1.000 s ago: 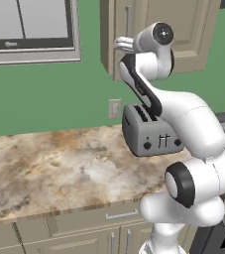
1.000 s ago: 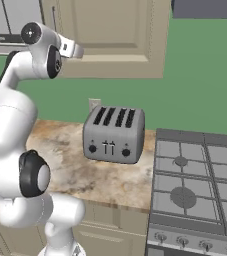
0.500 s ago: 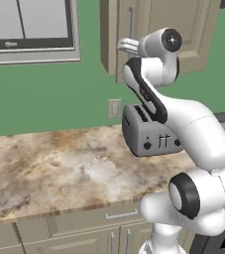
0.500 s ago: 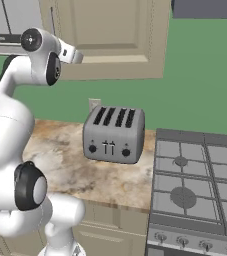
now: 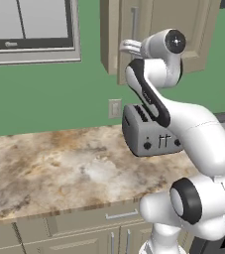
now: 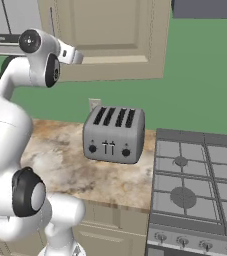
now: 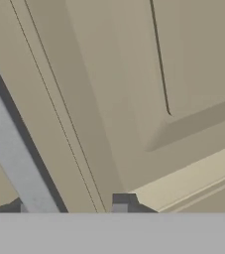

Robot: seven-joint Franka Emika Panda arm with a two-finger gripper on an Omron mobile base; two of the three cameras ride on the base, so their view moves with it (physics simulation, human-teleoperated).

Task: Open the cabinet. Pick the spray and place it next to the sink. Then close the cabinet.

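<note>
Nearest, the brown marbled counter [image 5: 59, 168] runs under the white arm, with beige drawer fronts below. From the right base camera a grey gas stove [image 6: 200, 190] with round burners sits beside the boxy silver four-slot toaster [image 6: 114, 135]; the left base camera instead takes in a white wall outlet [image 5: 115, 107] on the green wall. Higher up, the gripper [image 5: 125, 46] reaches to the long silver bar handle of the cabinet [image 5: 158, 34], whose door stands slightly ajar. Close in, the hand camera shows that smooth metal bar [image 7: 15, 154] crossing diagonally over the matte recessed panel; the fingers stand well apart, with the bar running down between them.
</note>
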